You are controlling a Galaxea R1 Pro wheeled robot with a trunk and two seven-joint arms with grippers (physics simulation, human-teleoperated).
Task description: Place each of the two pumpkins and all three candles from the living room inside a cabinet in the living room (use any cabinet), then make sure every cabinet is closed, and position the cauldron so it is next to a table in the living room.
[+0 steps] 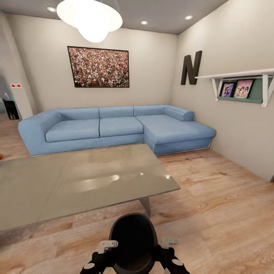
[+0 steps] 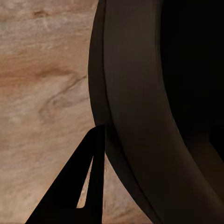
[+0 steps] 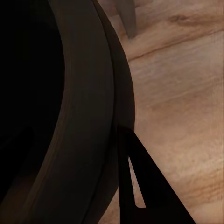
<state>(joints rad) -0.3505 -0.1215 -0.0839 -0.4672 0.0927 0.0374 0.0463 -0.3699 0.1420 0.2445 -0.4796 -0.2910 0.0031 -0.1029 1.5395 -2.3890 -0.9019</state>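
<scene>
both arms low, left gripper [image 1: 102, 248] and right gripper [image 1: 166, 247] flanking cauldron [image 1: 133, 240], fingers against rim.

A large dark letter N [image 1: 191, 67] is hanging on the right wall, just left of the white shelf [image 1: 243, 74]. Two magazines [image 1: 235, 90] are standing under that shelf, their cover lettering too small to read. No other text is showing anywhere.

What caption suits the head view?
Black cauldron held between both arms, near a grey table facing a blue sofa.
</scene>
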